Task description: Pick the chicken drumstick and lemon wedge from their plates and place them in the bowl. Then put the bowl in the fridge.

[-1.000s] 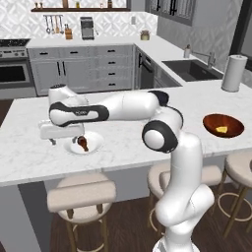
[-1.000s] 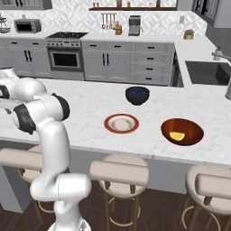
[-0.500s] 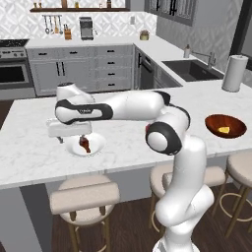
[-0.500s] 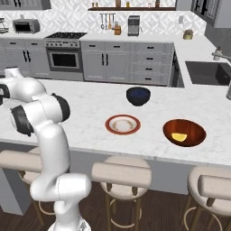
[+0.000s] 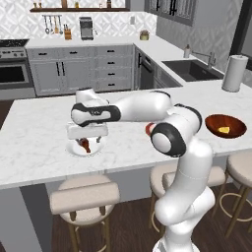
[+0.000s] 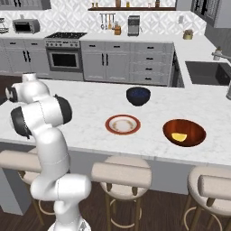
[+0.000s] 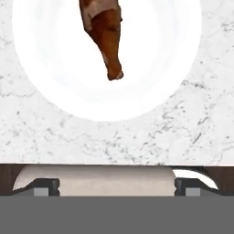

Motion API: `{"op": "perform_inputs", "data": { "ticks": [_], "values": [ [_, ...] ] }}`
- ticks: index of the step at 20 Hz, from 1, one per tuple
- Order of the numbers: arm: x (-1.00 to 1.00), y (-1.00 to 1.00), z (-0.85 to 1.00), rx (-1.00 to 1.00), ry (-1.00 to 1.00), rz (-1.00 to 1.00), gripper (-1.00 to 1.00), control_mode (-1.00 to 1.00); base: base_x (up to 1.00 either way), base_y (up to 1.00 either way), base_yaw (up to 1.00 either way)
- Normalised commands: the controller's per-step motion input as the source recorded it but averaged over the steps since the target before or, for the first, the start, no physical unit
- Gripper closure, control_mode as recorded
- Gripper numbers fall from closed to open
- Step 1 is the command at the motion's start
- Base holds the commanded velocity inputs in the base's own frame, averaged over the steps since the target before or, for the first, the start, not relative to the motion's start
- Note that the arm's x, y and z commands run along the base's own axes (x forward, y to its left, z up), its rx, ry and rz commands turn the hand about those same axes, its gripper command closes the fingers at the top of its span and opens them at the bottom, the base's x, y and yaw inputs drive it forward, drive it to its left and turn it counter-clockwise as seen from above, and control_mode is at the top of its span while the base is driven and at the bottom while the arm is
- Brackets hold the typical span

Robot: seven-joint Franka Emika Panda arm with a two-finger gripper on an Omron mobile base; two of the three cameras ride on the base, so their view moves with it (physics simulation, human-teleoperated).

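hand view: the gripper (image 5: 87, 141), jaws apart, has been lowered toward the chicken drumstick (image 7: 106, 32), upper centre; grasping is judged next.

Over the last second the arm has swung a little further across the counter, carrying the wide-open gripper (image 5: 86, 140) from beside the white plate (image 5: 74, 148) to directly above the chicken drumstick (image 5: 85, 145), lower and closer to it.
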Motion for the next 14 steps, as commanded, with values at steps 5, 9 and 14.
{"op": "perform_inputs", "data": {
  "ticks": [5, 9, 14],
  "values": [
    [0.8, -0.01, -0.52, -0.01, 0.0, 0.04, -1.0, -1.0, 0.0, 0.0, 0.0],
    [0.84, 0.05, -0.26, 0.0, 0.03, 0.0, -1.0, -1.0, 0.0, 0.0, 0.0],
    [0.72, 0.19, -0.35, 0.0, 0.02, 0.0, -1.0, -1.0, 0.0, 0.0, 0.0]
  ]
}}
